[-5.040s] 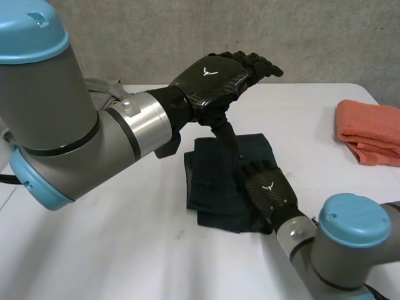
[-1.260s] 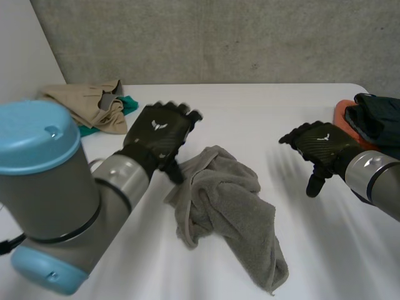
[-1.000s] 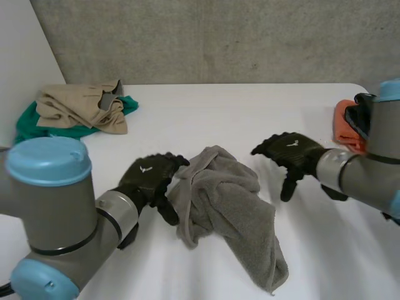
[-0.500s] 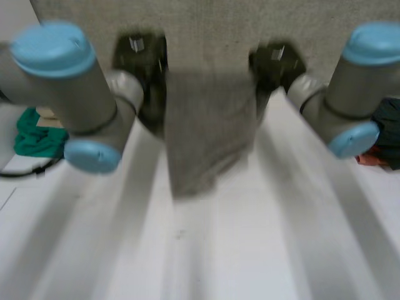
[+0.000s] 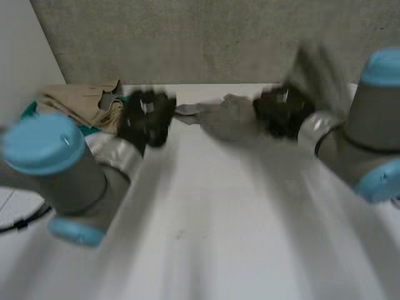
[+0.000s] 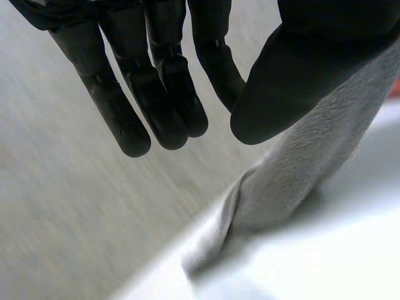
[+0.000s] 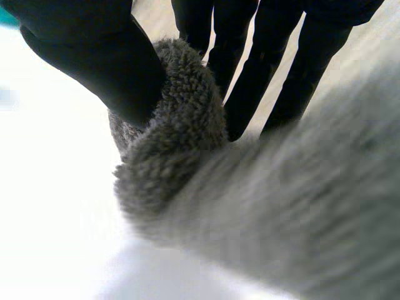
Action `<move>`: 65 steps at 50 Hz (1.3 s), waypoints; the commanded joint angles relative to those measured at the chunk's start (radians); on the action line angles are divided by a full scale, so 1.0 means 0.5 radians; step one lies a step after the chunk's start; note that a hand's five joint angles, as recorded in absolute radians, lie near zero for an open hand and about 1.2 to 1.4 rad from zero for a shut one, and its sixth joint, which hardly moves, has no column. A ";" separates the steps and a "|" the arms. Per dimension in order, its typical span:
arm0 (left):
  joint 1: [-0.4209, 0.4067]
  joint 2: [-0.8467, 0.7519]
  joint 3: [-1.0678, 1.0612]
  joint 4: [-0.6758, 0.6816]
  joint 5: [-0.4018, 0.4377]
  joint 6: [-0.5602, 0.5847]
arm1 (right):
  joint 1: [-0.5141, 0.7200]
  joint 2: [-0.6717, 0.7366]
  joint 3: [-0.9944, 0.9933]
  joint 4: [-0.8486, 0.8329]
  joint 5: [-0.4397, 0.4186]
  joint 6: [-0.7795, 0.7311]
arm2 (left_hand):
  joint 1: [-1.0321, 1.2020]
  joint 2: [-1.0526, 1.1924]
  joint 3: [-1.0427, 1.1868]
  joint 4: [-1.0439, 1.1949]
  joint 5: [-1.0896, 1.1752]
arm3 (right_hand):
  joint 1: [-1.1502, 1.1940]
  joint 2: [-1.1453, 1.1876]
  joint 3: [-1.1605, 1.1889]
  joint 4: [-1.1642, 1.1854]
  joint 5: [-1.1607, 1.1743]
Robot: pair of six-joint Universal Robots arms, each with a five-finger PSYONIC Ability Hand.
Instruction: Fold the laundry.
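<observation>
A grey towel (image 5: pixel 224 119) trails from my right hand, low over the far part of the white table (image 5: pixel 206 244). My left hand (image 5: pixel 147 117) holds none of it; in the left wrist view the thumb (image 6: pixel 294 81) lies over the towel (image 6: pixel 294 181), which runs past behind it. My right hand (image 5: pixel 281 112) grips one end. In the right wrist view its thumb (image 7: pixel 106 56) and fingers pinch a thick fold of the towel (image 7: pixel 187 125).
A heap of beige and teal clothes (image 5: pixel 81 103) lies at the table's far left, close to my left hand. A grey concrete wall (image 5: pixel 206 37) stands behind the table.
Earlier both hands were open beside the crumpled towel. They closed on it, lifted it so it hung, and have now swung it down and away, held only by my right hand.
</observation>
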 commanded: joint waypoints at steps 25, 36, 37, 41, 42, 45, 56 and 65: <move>0.123 -0.653 0.479 0.021 0.059 -0.206 | 0.442 -0.917 0.716 -0.045 -0.253 -0.358 | -1.927 -2.015 -2.011 -2.027 -1.995 | 0.594 0.460 0.420 0.398 0.423; 0.086 -1.046 0.949 -0.399 0.035 -0.111 | 0.448 -1.255 0.827 -0.069 -0.247 -0.339 | 0.501 0.414 0.418 0.401 0.433 | 0.594 0.460 0.420 0.398 0.423; 0.077 -1.043 0.995 -0.481 0.020 -0.089 | 0.448 -1.255 0.824 -0.066 -0.244 -0.342 | 0.503 0.415 0.419 0.403 0.435 | 0.594 0.460 0.420 0.398 0.423; 0.080 -0.964 1.004 -0.592 -0.066 -0.064 | 0.375 -1.249 0.799 -0.063 -0.232 -0.339 | 0.503 0.415 0.419 0.403 0.435 | 0.594 0.460 0.420 0.398 0.423; 0.089 -0.900 0.995 -0.596 -0.082 -0.073 | 0.332 -1.249 0.799 -0.063 -0.241 -0.342 | 0.503 0.415 0.419 0.403 0.435 | 0.594 0.460 0.420 0.398 0.423; 0.159 -0.676 0.916 -0.590 -0.091 -0.086 | 0.160 -1.233 0.790 -0.048 -0.265 -0.364 | 0.503 0.415 0.419 0.403 0.435 | 0.594 0.460 0.420 0.398 0.423; 0.282 -0.130 0.618 -0.577 0.041 -0.138 | 0.019 -0.859 0.726 -0.029 -0.244 -0.449 | 0.503 0.415 0.419 0.403 0.435 | 0.594 0.460 0.420 0.398 0.423; 0.286 0.046 0.219 -0.574 0.111 -0.104 | -0.058 -0.819 0.784 0.100 -0.247 -0.579 | -1.810 -1.898 -1.894 -1.911 -1.878 | 0.594 0.460 0.420 0.398 0.423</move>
